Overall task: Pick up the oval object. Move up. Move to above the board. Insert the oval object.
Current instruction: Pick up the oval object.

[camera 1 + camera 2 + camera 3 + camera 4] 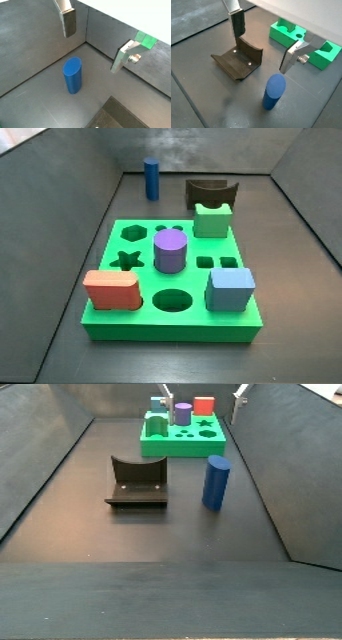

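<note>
While the end effector (95, 41) hangs open and empty above, the slim blue rigid-looking oval object (72, 75) stands upright; judged light, smooth, best pinched across its narrow flanks.

In a wrist view the claw (93, 42) hangs wide apart above the grey surface (33, 107). The oval object (73, 75) stands upright below, untouched by either finger. A corner of the board (145, 40) shows behind one finger (122, 55).

- A dark grey floor (147, 544), matt, with faint seams.
- Grey walls (274, 444) slope up on both sides.
- A back wall (174, 148) closes the far end.
- Light is even and soft.
</note>
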Tool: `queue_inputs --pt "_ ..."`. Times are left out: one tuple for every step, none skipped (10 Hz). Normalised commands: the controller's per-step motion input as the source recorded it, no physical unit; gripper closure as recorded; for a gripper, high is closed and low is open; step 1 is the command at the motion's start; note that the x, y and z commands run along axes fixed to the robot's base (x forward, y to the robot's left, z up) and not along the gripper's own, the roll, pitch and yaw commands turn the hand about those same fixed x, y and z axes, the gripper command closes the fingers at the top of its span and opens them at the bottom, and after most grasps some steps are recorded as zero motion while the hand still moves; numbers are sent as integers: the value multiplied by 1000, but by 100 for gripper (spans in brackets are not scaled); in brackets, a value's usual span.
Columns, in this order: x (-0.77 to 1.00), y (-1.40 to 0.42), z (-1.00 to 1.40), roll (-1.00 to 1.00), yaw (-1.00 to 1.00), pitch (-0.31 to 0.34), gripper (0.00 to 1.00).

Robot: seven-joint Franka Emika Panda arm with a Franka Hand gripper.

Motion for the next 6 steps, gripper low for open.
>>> queue_inputs --pt "0 -31 -31 0 0 0 0" --pt "0 -54 -243 -104 0 0 0" --pt "-31 -163 -591 -79 134 -3 0" --pt "-151 -100 -771 -16 246 -26 0" --pt "-157 -31 -880 0 331 -39 0" --pt "-191 -49 -980 11 289 -64 0"
